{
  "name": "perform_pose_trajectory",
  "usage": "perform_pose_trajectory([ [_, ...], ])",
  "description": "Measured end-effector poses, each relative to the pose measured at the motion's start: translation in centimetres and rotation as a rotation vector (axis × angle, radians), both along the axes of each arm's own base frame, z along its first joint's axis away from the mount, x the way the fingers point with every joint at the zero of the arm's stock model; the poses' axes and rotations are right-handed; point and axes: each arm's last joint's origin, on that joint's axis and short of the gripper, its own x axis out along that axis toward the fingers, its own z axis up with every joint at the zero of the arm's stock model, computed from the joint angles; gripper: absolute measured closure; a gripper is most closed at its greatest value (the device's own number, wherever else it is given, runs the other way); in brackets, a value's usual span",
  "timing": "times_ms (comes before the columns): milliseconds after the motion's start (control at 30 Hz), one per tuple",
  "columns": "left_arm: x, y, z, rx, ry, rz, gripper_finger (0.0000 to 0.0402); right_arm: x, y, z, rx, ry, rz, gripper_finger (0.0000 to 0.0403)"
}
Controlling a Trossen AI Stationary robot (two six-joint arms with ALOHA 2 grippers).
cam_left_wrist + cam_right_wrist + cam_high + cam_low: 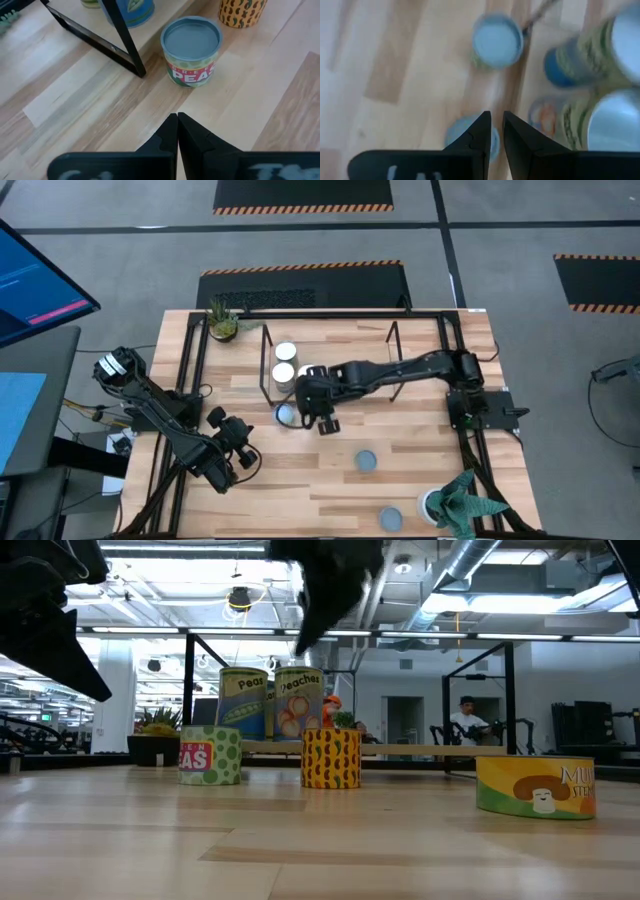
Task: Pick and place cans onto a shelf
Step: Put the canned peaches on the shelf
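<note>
The green peas can (192, 50), short with a dull silvery-blue lid and a dotted label, stands upright on the table (420, 450) just outside the shelf (266, 370) corner post, near a yellow patterned can (331, 757). My right gripper (322, 418) hangs above it, fingers nearly together and empty (three taller cans (285, 362) already sit on the shelf board), while my left gripper (177, 131) waits closed near the table's left front

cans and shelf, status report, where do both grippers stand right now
Left gripper shut, empty, parked table-left. Right gripper hovering by shelf, nothing held. Three cans on shelf, peas can beside it. Nothing in the way.
</note>
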Motion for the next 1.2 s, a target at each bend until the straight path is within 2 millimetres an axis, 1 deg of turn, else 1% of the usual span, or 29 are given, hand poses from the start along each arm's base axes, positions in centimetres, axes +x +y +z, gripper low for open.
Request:
perform_pose_trajectory([
  [133,0.0,0.0,0.0,0.002,0.001,0.000,0.0401,0.0,-0.1,-0.7,-0.010,-0.002,-0.009,0.0329],
  [267,0.0,0.1,0.0,0.003,0.001,0.002,0.0402,0.3,-0.1,-0.6,-0.017,-0.038,-0.001,0.0335],
  [433,0.0,0.1,0.0,0.002,0.002,0.002,0.0401,0.5,-1.6,-0.5,-0.035,-0.041,0.014,0.0341],
  [533,0.0,0.1,0.0,0.002,0.002,0.002,0.0402,0.5,-2.6,-0.6,0.032,-0.039,0.008,0.0341],
  [633,0.0,0.1,0.0,0.002,0.002,0.002,0.0401,0.5,-2.9,-0.5,0.053,-0.040,-0.004,0.0341],
  [700,0.0,0.1,0.0,0.002,0.002,0.002,0.0401,0.6,-2.8,-0.9,0.051,-0.055,0.002,0.0341],
  [800,0.0,0.1,0.0,0.002,0.003,0.002,0.0401,0.6,-2.7,-2.4,0.052,-0.054,0.013,0.0341],
  [867,0.0,0.1,0.0,0.003,0.004,0.002,0.0401,0.5,-2.8,-2.9,0.049,-0.037,0.005,0.0341],
  [1033,0.0,0.1,0.0,0.007,0.005,0.003,0.0401,0.5,-3.2,-3.6,-0.001,-0.054,-0.022,0.0341],
  [1200,0.0,0.1,0.0,0.012,0.000,0.003,0.0401,0.6,-4.1,-3.6,-0.022,-0.063,-0.053,0.0341],
])
